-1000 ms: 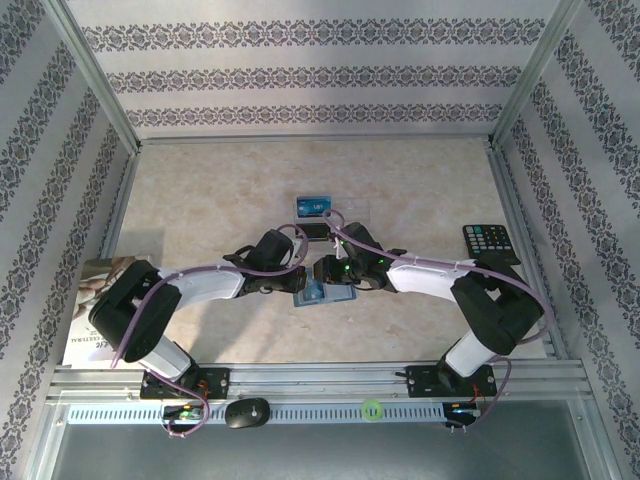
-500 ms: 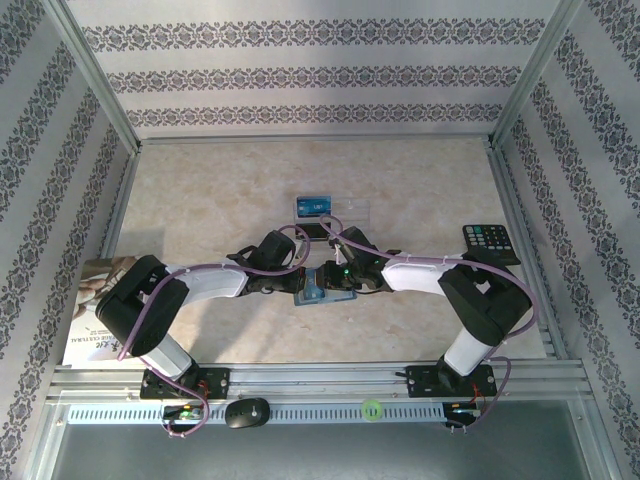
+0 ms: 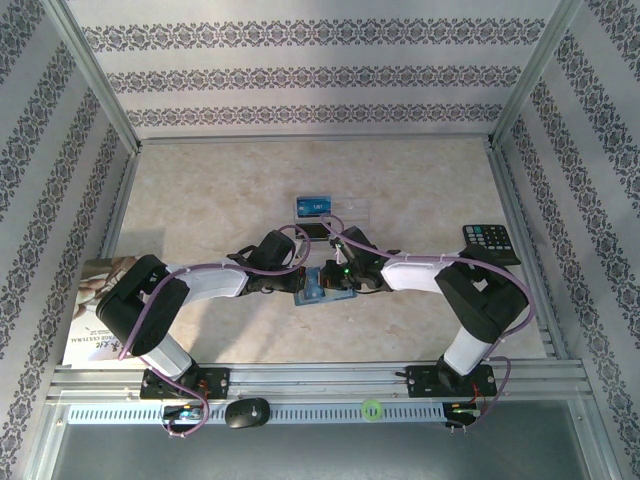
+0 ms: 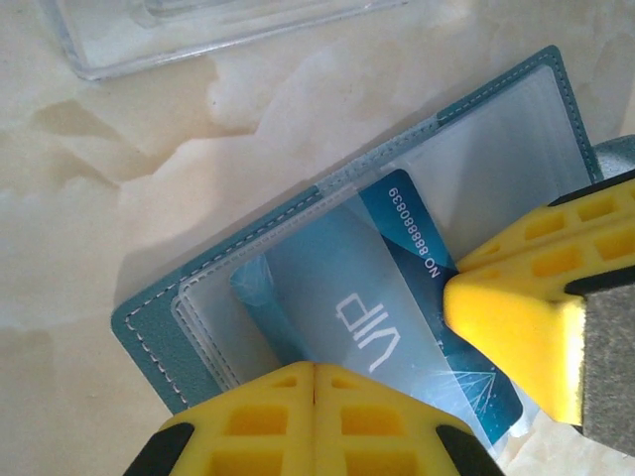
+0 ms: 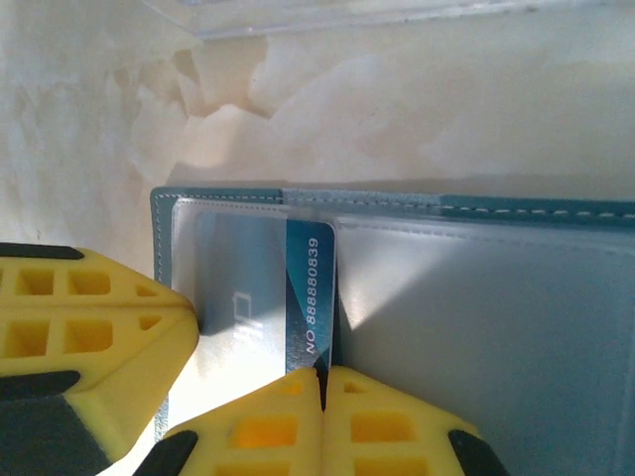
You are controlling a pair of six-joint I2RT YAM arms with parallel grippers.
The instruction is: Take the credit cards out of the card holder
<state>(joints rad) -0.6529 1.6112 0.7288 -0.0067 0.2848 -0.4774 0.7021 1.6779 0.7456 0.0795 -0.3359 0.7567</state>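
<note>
The right claw is pinched tight on the edge of a blue card — the left claw is clenched shut, tips on the card holder, which lies open on the table between both arms.

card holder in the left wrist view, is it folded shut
No, the card holder lies open, its inside facing up, with a blue VIP card partly out of a pocket.
</note>
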